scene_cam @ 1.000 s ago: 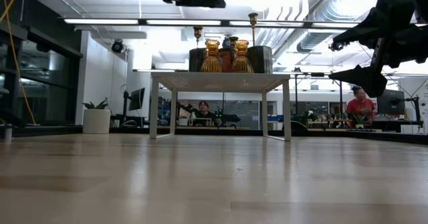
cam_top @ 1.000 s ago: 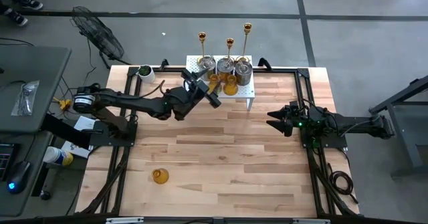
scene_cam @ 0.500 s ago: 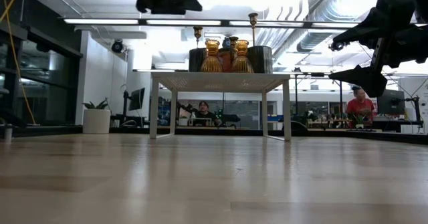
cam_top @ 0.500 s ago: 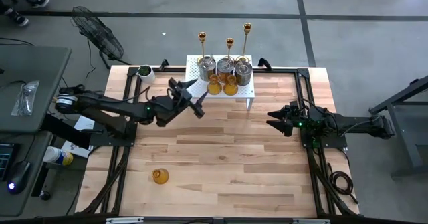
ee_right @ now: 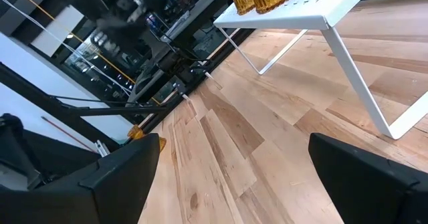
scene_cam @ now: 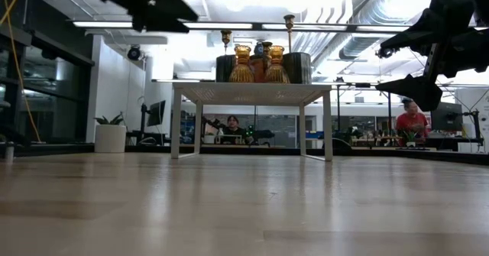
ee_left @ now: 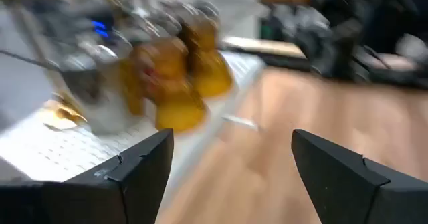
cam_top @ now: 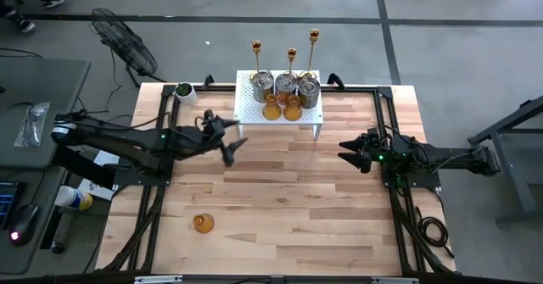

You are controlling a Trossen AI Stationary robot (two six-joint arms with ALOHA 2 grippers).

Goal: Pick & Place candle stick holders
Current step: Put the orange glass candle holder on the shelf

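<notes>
From above you get the whole layout: the white rack (cam_top: pixel 280 106) sits at the far edge of the table (cam_top: pixel 288 199), with three silver cups (cam_top: pixel 285 85) and two amber glass holders (cam_top: pixel 282 108) on top of it. The three gold sticks (cam_top: pixel 291 57) show just past the rack's far edge, can't tell from here what they stand on. A third amber holder (cam_top: pixel 203 223) sits alone on the wood, near the front left, well apart from everything.

The left gripper (cam_top: pixel 229 147) hangs over the table just front-left of the rack, fingers spread with nothing between them. Its wrist cam confirms that, empty gap between the two dark fingers (ee_left: pixel 134 167), and it looks at the amber ones (ee_left: pixel 177 83) on the rack, all blurry. The right gripper (cam_top: pixel 346 154) is parked over the right side, wide open and empty too.

The low cam only catches the rack (scene_cam: pixel 252 95) side on, with two amber holders (scene_cam: pixel 258 65) in front and no lone holder at all. The right wrist cam does pick up that stray one (ee_right: pixel 147 138) way off, plus the rack's leg (ee_right: pixel 361 83)
</notes>
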